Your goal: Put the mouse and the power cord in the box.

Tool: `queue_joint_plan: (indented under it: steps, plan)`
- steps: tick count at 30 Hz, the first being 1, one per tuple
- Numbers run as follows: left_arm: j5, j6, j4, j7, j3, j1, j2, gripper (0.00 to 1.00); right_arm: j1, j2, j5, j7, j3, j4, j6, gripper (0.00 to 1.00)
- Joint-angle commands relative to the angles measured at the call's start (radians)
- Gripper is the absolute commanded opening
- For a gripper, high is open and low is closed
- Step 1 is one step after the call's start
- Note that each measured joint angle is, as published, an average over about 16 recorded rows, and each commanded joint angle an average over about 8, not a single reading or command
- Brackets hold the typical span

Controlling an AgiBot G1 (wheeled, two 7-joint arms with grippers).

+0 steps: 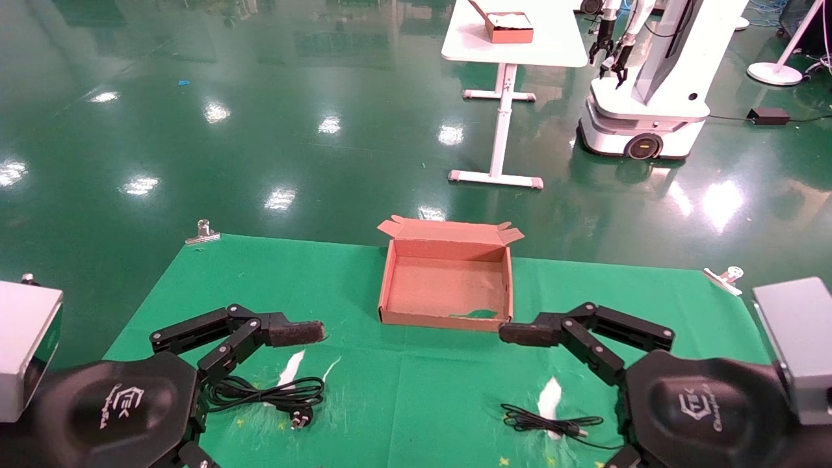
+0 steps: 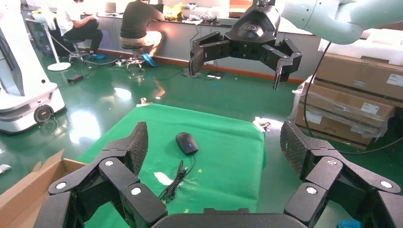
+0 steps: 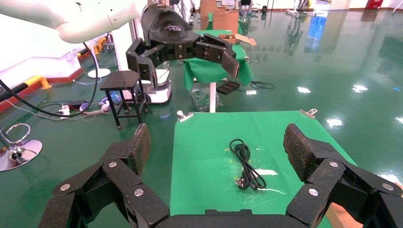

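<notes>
Hovering wide open and empty, the left hand (image 1: 257, 338) and right hand (image 1: 572, 328) flank the box (image 1: 446, 283) at centre frame of the head view.

Nothing has been packed yet: the box sits empty at the far middle of the green-covered desk (image 1: 403, 390), its flaps turned away from the robot, probably so either arm can drop things in. The power cord (image 1: 273, 393) lies coiled at lower left, just below the left hand, its pronged plug toward the near edge. The mouse (image 2: 187, 143) shows only in the left wrist view, at that frame's centre, apart from the box; its thin cable (image 1: 552, 422) appears at lower right of the head view. Each item seems laid on its own arm's side.
</notes>
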Motion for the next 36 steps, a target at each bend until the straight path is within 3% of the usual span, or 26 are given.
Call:
queue_joint_plan:
  steps: [1,22,29,36]
  plan:
    - [0.0,0.0,0.0,0.0,0.0,0.0,0.0,1.0,0.0,0.0,0.0,0.0,0.0,0.0,0.0,1.0]
    - [0.017,0.002,-0.006,0.011,0.003,-0.005,-0.002,1.0,0.004,0.002,-0.006,-0.002,-0.003,0.001,-0.006,1.0]
    - [0.248,0.047,-0.008,0.148,0.069,-0.094,-0.004,1.0,0.087,0.01,-0.118,-0.011,-0.068,-0.021,-0.07,1.0]
    - [0.546,0.073,0.154,0.337,0.202,-0.254,0.069,1.0,0.214,0.009,-0.302,-0.086,-0.219,-0.14,-0.089,1.0]
